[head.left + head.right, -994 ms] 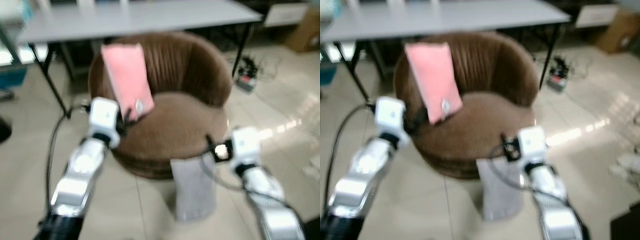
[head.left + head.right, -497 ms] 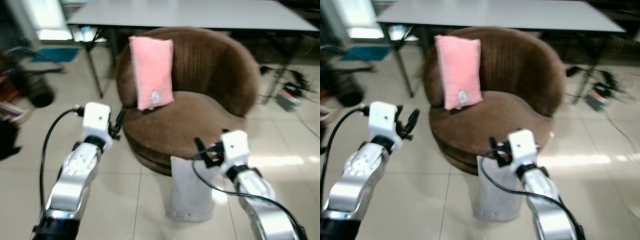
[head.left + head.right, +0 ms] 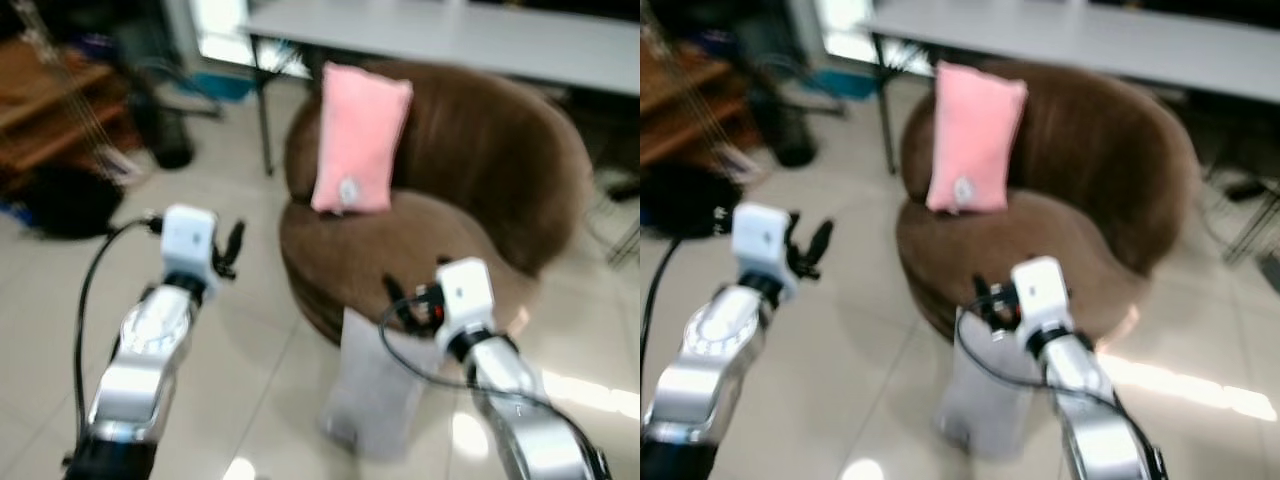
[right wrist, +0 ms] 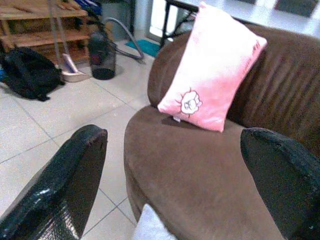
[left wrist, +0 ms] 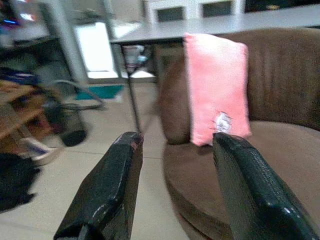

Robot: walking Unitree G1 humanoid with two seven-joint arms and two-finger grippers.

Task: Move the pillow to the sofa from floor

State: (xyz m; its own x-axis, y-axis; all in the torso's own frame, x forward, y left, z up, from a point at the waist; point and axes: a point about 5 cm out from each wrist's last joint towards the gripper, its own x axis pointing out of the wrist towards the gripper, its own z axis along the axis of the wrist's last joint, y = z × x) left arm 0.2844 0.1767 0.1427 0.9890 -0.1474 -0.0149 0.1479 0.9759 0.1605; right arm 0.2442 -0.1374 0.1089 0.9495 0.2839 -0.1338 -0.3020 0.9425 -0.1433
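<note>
A pink pillow (image 3: 358,140) with a small cartoon print leans upright against the backrest of the round brown sofa (image 3: 480,180). A grey pillow (image 3: 375,385) stands on the tiled floor, leaning on the sofa's front. My right gripper (image 3: 400,300) hovers open just above the grey pillow's top edge, holding nothing. My left gripper (image 3: 228,250) is open and empty over the floor, left of the sofa. In the right wrist view the pink pillow (image 4: 212,75) shows between the open fingers (image 4: 80,165), and a grey corner (image 4: 147,227) peeks in below.
A white table (image 3: 480,35) stands behind the sofa, one dark leg (image 3: 262,120) near its left side. At the far left are a wooden shelf (image 3: 50,100), a black bag (image 3: 70,200) and a dark canister with hose (image 3: 165,140).
The whole picture has shifted right, so the camera has swung left and the shelf and bag came into view. Both arms hold the same raised pose; the pillows have not moved.
</note>
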